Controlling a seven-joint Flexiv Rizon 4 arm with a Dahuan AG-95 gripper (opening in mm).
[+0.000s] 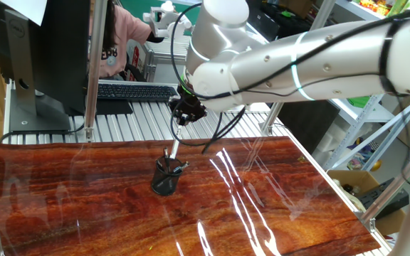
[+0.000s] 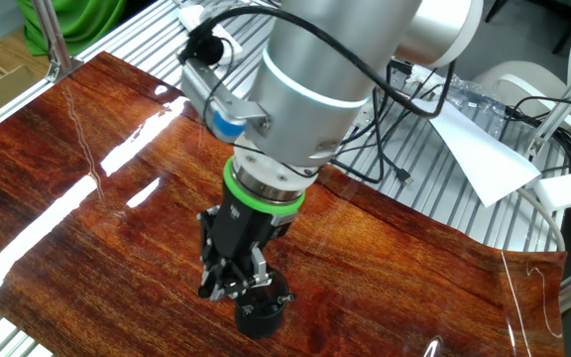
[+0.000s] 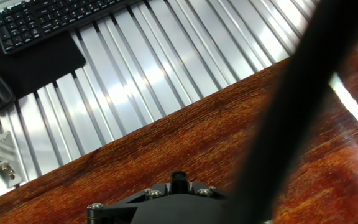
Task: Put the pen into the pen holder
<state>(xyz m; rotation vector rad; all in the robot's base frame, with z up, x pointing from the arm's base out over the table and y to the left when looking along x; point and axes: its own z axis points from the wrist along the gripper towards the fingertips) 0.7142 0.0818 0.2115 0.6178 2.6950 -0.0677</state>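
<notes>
The pen holder [image 1: 166, 177] stood well inside the reddish surface [image 1: 84, 206], with bare wood open on every side of it. Just above it the gripper [image 1: 180, 126] held its jaws narrow on the pen [image 1: 173, 147], whose lower end reached the holder's rim. The hand view showed the keyboard [image 3: 48, 17] on ribbed metal beyond the far edge.
</notes>
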